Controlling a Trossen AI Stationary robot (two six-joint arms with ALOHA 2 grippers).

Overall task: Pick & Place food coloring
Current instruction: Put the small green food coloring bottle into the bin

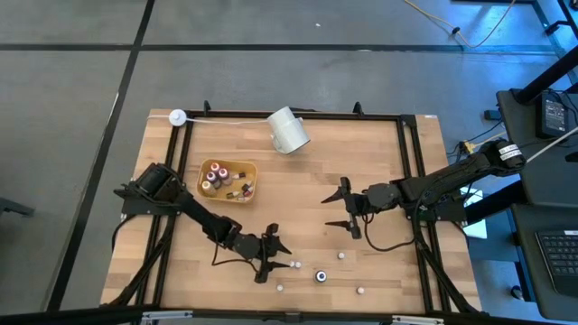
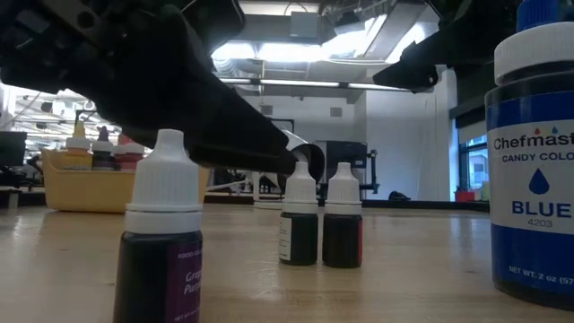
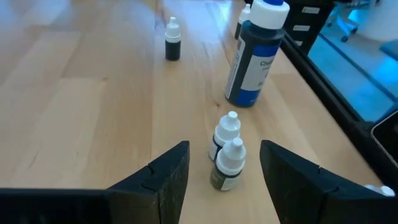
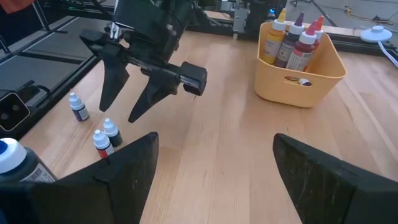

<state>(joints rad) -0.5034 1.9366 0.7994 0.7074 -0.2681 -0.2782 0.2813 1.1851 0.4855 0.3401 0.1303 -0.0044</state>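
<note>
Bottles of food coloring, small, white-capped: a pair (image 3: 226, 149) standing upright and touching each other on the wooden table (image 1: 298, 181), near its front edge; in the left wrist view they stand just ahead of the gap between the left claw's fingers (image 3: 163, 178), not gripped. Single small bottle (image 3: 173, 42) farther along the table, well apart from the pair; another purple-labelled one (image 2: 163, 242) close to the low camera. Larger blue bottle (image 3: 254, 53) with white cap, upright, near the pair. Left claw (image 1: 273, 255): jaws apart, nothing held, poised over the pair. Right claw (image 1: 346, 209): jaws spread wide, empty, above the bare middle of the table, well apart from the bottles. Yellow tub (image 1: 227, 181) toward the rear left of the table, holding several taller bottles with coloured caps. White cup (image 1: 288, 131) lying tilted near the rear edge.
</note>
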